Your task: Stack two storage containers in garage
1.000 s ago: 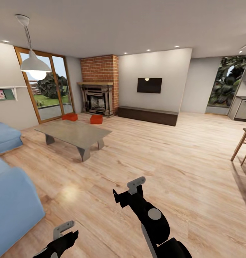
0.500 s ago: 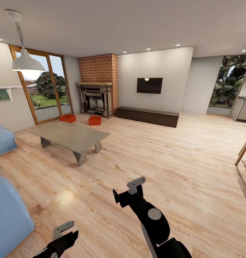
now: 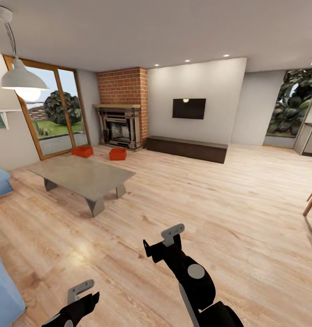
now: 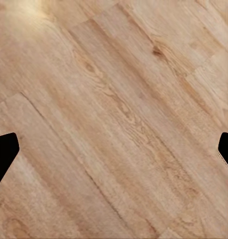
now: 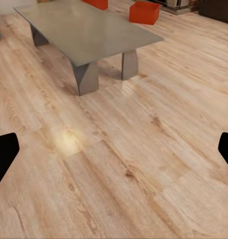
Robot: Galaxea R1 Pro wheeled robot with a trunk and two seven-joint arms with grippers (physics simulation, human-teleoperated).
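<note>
Crossing the living room's plank floor (image 3: 247,204) toward the two storage containers (image 3: 118,153) lying by the brick fireplace (image 3: 122,109), risking a clip on the low grey table (image 3: 83,175) between, both jaws spreading wide, empty.

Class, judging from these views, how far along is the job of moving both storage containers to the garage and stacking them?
Done: nothing; both storage containers sit apart on the living room's wood floor near the brick fireplace, beyond the grey table.
In hand: nothing; the left gripper and right gripper are open and empty.
Left: reaching the containers, carrying both to the garage, stacking.
</note>
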